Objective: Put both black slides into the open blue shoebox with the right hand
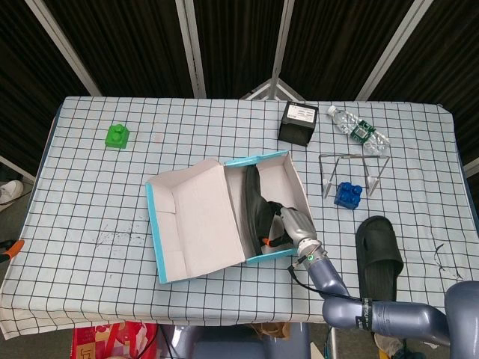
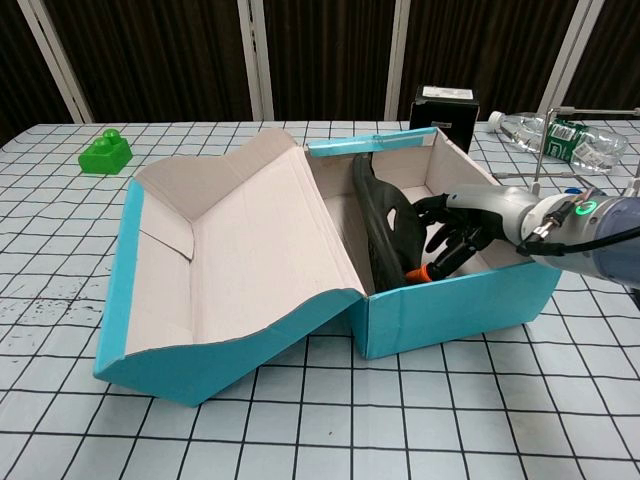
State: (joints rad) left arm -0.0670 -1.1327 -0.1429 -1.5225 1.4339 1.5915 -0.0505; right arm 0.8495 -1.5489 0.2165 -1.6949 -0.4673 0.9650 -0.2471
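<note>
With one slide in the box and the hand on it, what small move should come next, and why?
Probably let go and lift the right hand straight up out of the blue shoebox. The first black slide already stands on edge inside, against the lid-side wall, so it seems placed. The second black slide lies on the table to the box's right, not yet picked up.

No legible text, labels or numbers.

Shoebox [image 2: 455,310] was matt cardboard, blue outside, pale inside. Slide [image 2: 388,235] looked matt black rubbery. Counter [image 1: 90,194] wore checked cloth. Bottle [image 1: 359,131] was clear glossy plastic.
</note>
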